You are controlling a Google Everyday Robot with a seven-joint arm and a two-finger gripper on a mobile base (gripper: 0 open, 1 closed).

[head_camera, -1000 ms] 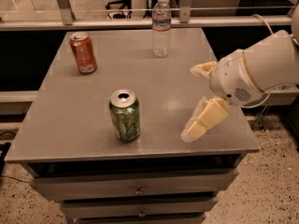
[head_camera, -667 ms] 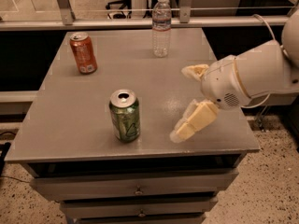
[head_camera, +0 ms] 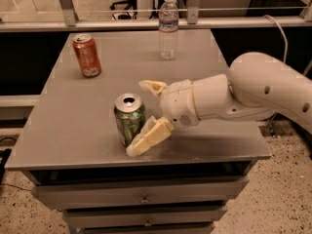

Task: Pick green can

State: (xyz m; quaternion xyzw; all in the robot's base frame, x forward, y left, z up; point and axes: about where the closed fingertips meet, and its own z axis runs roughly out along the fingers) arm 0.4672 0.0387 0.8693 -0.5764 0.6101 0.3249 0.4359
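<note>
The green can (head_camera: 128,120) stands upright near the front middle of the grey table (head_camera: 68,130), silver top with pull-tab showing. My gripper (head_camera: 142,118) reaches in from the right on a white arm and is open. One cream finger (head_camera: 148,138) lies low at the can's front right, right against or just short of it. The other finger (head_camera: 152,87) sits behind the can's right side. The can stands just left of the gap between them, still on the table.
An orange-red can (head_camera: 87,55) stands at the back left of the table. A clear water bottle (head_camera: 168,28) stands at the back middle. Drawers (head_camera: 141,199) run under the front edge. A rail and cable lie behind the table.
My gripper has moved left across the table from the right side up to the green can. The can, the orange-red can and the bottle have not moved.
</note>
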